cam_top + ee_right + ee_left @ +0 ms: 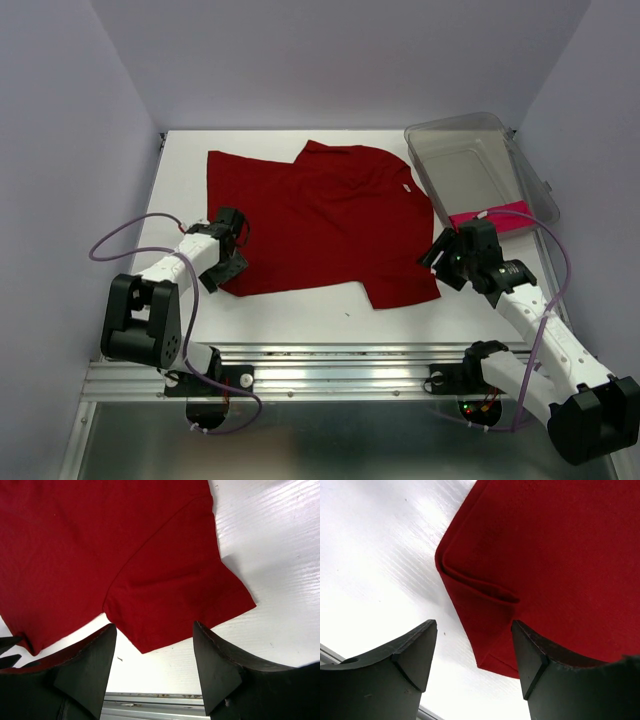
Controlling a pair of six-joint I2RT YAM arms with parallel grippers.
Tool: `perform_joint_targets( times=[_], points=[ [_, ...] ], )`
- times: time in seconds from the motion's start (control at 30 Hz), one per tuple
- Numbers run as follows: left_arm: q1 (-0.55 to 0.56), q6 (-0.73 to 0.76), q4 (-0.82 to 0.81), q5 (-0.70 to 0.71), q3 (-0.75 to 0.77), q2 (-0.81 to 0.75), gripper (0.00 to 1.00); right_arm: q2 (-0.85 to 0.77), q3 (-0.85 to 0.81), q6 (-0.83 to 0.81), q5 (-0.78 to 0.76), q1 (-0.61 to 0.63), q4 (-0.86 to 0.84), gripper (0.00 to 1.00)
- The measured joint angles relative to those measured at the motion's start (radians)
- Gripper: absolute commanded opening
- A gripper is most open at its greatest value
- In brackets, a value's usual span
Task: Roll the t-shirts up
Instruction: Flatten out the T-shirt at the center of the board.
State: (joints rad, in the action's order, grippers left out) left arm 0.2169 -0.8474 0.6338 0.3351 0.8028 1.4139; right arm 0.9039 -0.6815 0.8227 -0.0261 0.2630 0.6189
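Shirt (320, 215) is laid sideways, hem corner framed by the spread left claw (475, 647). Right claw (155, 645) is spread too, empty.

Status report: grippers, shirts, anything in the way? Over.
Left gripper open over dark red t-shirt folded corner. Right gripper open over its sleeve. Shirt spread flat, unrolled; pink t-shirt in clear bin. No obstruction seen.

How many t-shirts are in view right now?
2. The red shirt lies spread across the middle of the table. The pink shirt shows only as a strip at the near end of the bin, on the right; the rest may be hidden.
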Motion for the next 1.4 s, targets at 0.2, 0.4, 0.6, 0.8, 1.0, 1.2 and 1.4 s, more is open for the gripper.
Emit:
perform_joint_targets(
  times=[0.2, 0.4, 0.6, 0.8, 1.0, 1.2, 1.4],
  points=[
    [0.027, 0.001, -0.003, 0.005, 0.01, 0.013, 0.74, 0.0, 0.0, 0.0, 0.0, 0.0, 0.0, 0.68],
    [0.038, 0.005, 0.002, 0.026, 0.018, 0.061, 0.69, -0.002, 0.0, 0.0, 0.0, 0.0, 0.0, 0.68],
    [0.04, -0.001, 0.02, 0.041, 0.018, 0.081, 0.52, -0.002, 0.0, 0.0, 0.0, 0.0, 0.0, 0.68],
    [0.04, -0.02, 0.053, 0.06, 0.023, 0.077, 0.37, -0.002, 0.0, -0.007, 0.0, 0.0, 0.0, 0.68],
    [0.04, -0.032, 0.067, 0.061, 0.023, 0.024, 0.0, 0.003, 0.0, -0.014, 0.0, 0.0, 0.0, 0.68],
    [0.04, -0.03, 0.065, 0.05, 0.023, 0.022, 0.0, 0.042, 0.0, -0.026, 0.001, 0.0, -0.002, 0.83],
    [0.039, -0.034, 0.065, 0.039, 0.023, -0.005, 0.0, 0.05, 0.006, -0.028, 0.008, 0.0, -0.001, 0.85]
  ],
)
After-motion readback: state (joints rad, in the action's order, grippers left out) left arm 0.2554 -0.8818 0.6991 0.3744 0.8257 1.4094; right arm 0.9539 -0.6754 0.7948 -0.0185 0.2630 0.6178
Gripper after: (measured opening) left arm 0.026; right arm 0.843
